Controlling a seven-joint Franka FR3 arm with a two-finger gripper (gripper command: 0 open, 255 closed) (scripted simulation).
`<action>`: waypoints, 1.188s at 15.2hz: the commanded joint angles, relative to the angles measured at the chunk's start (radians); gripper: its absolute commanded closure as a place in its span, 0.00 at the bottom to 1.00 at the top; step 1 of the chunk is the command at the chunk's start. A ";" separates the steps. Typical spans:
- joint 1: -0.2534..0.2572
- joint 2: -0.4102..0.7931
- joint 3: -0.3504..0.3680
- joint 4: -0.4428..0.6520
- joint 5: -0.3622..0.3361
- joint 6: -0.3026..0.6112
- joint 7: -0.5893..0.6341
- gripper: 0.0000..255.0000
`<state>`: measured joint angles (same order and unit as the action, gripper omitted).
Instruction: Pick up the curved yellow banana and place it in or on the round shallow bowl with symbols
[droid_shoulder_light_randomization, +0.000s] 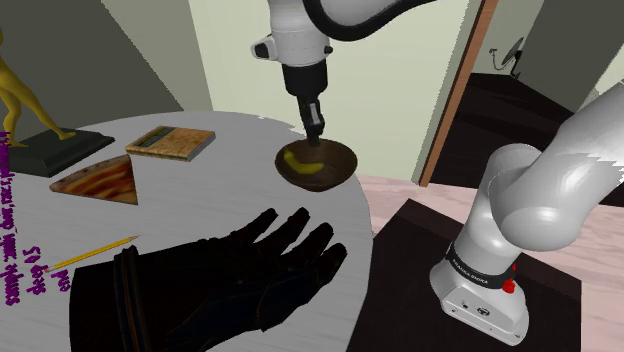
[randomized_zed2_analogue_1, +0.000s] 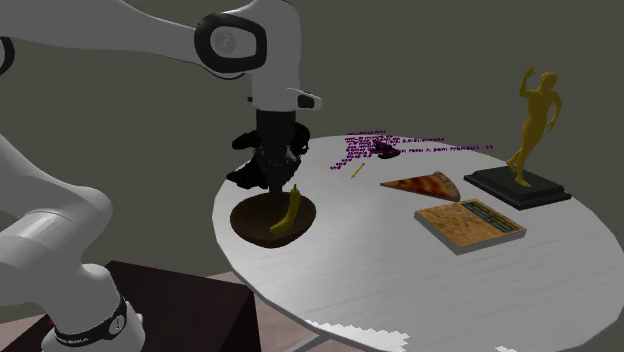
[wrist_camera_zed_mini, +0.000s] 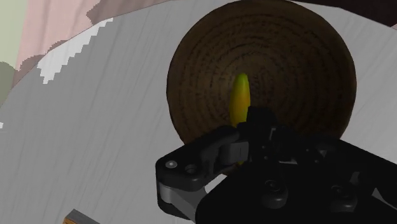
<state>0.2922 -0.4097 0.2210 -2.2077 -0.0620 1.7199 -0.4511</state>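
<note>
Round pale table (droid_shoulder_light_randomization: 200, 205), bowl set near the edge closest to my stand.

Arm (droid_shoulder_light_randomization: 535, 195): rises from the base, bends over at the top, and the wrist comes straight down. Gripper (droid_shoulder_light_randomization: 314, 125) hangs vertical, just above the bowl. I cannot tell from these pictures how wide the claw stands, or whether it grips anything.

Black glove (droid_shoulder_light_randomization: 240, 275): lies flat, palm spread, on the near part of the table in the shoulder view.

Golden statuette (randomized_zed2_analogue_1: 537, 105) on a dark plinth, on the far side of the table from the bowl.

Bowl (droid_shoulder_light_randomization: 335, 165): brown, round, shallow. The wrist view shows concentric rings inside it, which the exterior views do not.

Flat box (randomized_zed2_analogue_1: 470, 222) and pizza slice (randomized_zed2_analogue_1: 425, 186): side by side between statuette and bowl.

Banana (droid_shoulder_light_randomization: 300, 163): yellow, curved, inside the bowl.
- Shoulder view: long axis runs across the bowl, from that view's left down to its right, under the gripper with a gap showing.
- Second exterior view: it leans, one end low by the bowl's near rim, the other end raised just beside the gripper's tip.
- Wrist view: foreshortened, long axis pointing from the bowl's centre toward the gripper.

Pencil (droid_shoulder_light_randomization: 95, 254): yellow, beside the glove.
</note>
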 joint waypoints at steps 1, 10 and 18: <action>0.000 0.004 0.002 -0.024 0.000 0.028 0.004 1.00; 0.076 -0.072 -0.141 -0.104 0.124 0.135 -0.252 0.00; 0.068 -0.263 -0.205 -0.481 0.288 0.568 -0.265 0.00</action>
<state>0.3572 -0.6801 0.0136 -2.6770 0.2208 2.2646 -0.7171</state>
